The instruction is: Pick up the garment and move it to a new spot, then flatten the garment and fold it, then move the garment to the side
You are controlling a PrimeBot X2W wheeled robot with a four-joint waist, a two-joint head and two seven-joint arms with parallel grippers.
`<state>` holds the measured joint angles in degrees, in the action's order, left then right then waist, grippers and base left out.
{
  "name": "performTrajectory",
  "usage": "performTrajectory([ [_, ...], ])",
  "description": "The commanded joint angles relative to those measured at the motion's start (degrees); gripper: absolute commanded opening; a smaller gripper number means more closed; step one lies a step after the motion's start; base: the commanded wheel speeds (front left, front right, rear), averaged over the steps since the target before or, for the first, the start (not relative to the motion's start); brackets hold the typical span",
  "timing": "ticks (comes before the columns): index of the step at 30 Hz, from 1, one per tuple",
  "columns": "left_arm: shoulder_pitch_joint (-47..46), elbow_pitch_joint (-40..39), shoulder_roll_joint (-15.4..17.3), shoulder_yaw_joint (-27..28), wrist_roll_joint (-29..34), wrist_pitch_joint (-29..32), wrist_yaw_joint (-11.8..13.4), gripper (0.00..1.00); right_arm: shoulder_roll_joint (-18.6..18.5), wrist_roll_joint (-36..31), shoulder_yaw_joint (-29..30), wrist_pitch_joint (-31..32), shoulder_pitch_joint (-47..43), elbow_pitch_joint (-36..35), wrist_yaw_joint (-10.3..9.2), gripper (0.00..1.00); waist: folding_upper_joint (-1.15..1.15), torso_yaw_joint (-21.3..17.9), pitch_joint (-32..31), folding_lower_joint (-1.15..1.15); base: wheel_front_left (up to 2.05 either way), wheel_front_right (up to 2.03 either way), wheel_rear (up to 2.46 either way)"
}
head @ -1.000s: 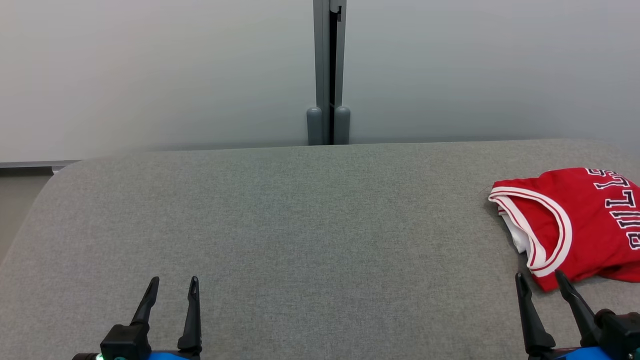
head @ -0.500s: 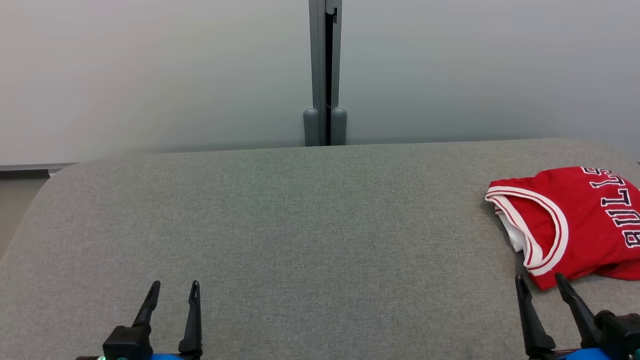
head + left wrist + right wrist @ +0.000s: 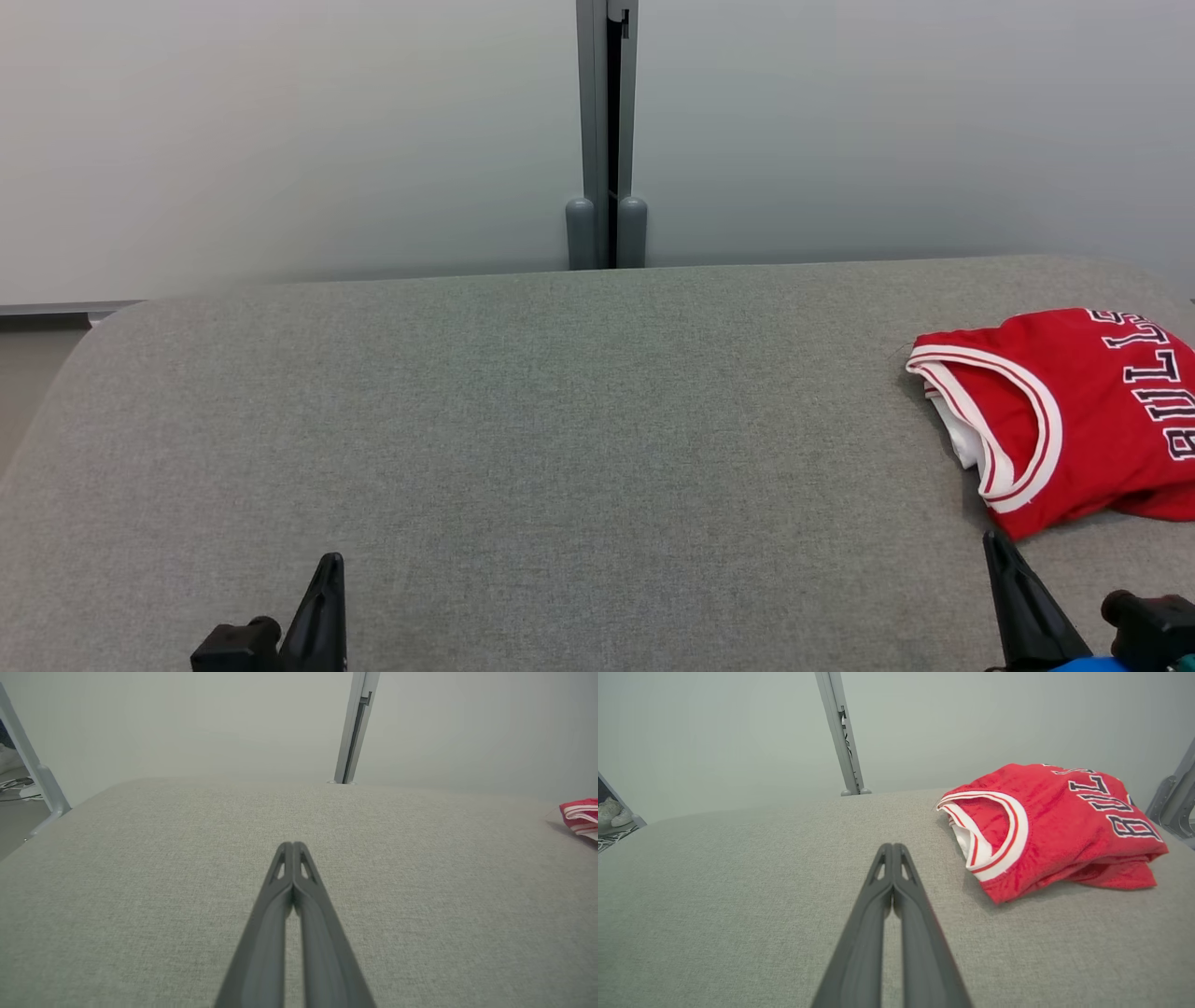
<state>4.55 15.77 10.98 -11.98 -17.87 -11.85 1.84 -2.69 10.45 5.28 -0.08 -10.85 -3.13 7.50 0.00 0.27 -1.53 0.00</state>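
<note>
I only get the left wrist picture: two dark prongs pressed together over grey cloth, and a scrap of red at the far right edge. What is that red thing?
Observer: A red jersey with white trim, lying bunched on the grey padded surface.
Visitor: Any writing on it?
Observer: Yes, dark letters outlined in white; "BULL" reads clearly in the right wrist view.
Visitor: Is the other arm holding it?
Observer: No. The right gripper is shut on nothing, its tips beside the jersey, not touching it.
</note>
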Motion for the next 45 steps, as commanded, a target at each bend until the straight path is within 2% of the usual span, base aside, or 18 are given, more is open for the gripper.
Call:
performTrajectory([
  [1, -1.2, -0.8, 0.2, 1.0, -2.3, 0.4, -0.4, 0.0, -0.2, 2.8, 0.0, 0.0, 0.9, -0.4, 0.0, 0.0, 0.0, 0.0, 0.0, 0.0, 0.0, 0.0, 0.0],
  [21, -3.9, -1.2, -2.0, 5.6, -21.1, 5.1, -2.8, 0.0, -0.8, 24.0, -0.3, 1.3, 5.3, 4.2, 0.0, 0.0, 0.0, 0.0, 0.3, 0.0, 0.0, 0.0, 0.0],
  [45, -6.4, -1.5, -4.0, 9.9, -38.7, 9.5, -5.0, 0.0, -1.0, 43.5, -0.3, 2.6, 9.3, 8.4, 0.0, 0.0, 0.0, -0.1, 0.6, 0.0, 0.0, 0.0, 0.0],
])
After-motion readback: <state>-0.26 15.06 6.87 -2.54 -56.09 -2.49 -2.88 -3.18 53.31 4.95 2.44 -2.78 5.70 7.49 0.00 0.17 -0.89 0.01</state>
